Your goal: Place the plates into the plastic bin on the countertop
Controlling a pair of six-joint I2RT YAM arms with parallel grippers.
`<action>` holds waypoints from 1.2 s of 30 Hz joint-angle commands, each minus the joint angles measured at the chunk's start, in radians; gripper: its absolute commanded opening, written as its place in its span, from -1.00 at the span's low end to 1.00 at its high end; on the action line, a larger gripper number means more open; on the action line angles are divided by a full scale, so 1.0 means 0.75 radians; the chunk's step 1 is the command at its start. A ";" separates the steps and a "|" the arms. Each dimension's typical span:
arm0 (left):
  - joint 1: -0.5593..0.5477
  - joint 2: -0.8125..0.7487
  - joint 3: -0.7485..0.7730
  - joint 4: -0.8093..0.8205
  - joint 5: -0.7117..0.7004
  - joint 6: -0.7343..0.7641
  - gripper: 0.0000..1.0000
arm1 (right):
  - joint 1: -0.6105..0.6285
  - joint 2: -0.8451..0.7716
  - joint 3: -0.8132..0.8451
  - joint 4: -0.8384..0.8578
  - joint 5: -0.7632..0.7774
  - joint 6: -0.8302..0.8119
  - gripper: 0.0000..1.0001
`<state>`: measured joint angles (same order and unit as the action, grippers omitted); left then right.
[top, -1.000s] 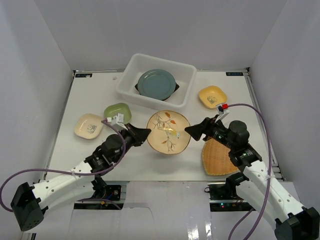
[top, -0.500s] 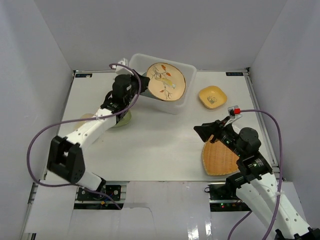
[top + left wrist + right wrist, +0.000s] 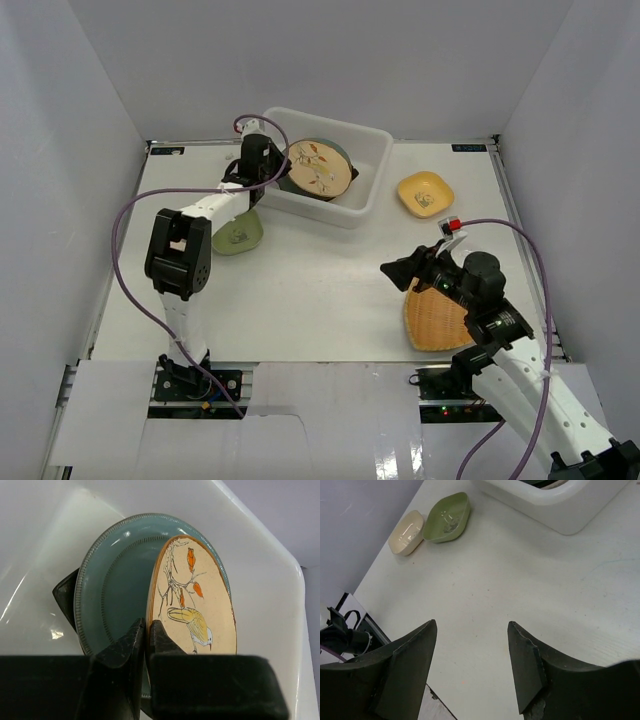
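— Along the far edge of the counter (image 3: 320,290), spotting the plastic bin (image 3: 365,205)?
— Spotting it. Also watching the left tool (image 3: 146,630) reaching into it, clamping narrow on the rim of the cream painted plate (image 3: 200,610).
— Holding that plate how?
— Holding it tilted up on edge, hanging over the grey-blue plate (image 3: 115,580) lying in the bin; not managing to tell whether touching. Noticing a dark dish corner (image 3: 65,592) poking out from beneath the grey-blue one.
— And looking toward the near right corner?
— Finding the right tool (image 3: 400,270) hovering there with jaws standing wide, gripping nothing, just beside the woven tan plate (image 3: 440,320) lying on the counter.
— Counting anything else outside the bin?
— Counting the small yellow dish (image 3: 424,192) toward the far right corner, plus the green dish (image 3: 447,517) and the small cream dish (image 3: 407,526) sitting side by side toward the left edge.
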<state>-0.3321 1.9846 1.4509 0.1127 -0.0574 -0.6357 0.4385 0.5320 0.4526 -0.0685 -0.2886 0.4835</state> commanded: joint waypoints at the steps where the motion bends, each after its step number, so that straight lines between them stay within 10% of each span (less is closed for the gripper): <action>1: 0.015 -0.039 0.137 0.124 0.066 0.001 -1.00 | -0.004 0.025 -0.041 0.075 -0.045 -0.017 0.30; 4: 0.017 -0.006 0.135 0.108 0.075 0.048 -0.84 | -0.002 0.068 -0.070 0.138 -0.067 -0.009 0.33; 6: 0.017 0.015 0.141 0.073 0.075 0.101 0.09 | -0.002 0.121 -0.092 0.165 -0.081 -0.007 0.36; 13: 0.019 -0.010 0.147 -0.019 0.050 0.197 0.96 | 0.010 0.256 -0.196 0.357 -0.104 0.091 0.50; 26: 0.023 -0.521 -0.128 -0.140 -0.054 0.222 0.96 | 0.243 0.385 -0.170 0.347 0.165 0.077 0.56; 36: 0.017 -1.339 -0.848 -0.336 0.148 0.064 0.96 | 0.268 0.134 -0.080 -0.154 0.522 0.012 0.54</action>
<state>-0.3187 1.0721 0.8967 -0.0223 -0.0219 -0.5488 0.6315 0.6827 0.3378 -0.0448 -0.0124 0.5140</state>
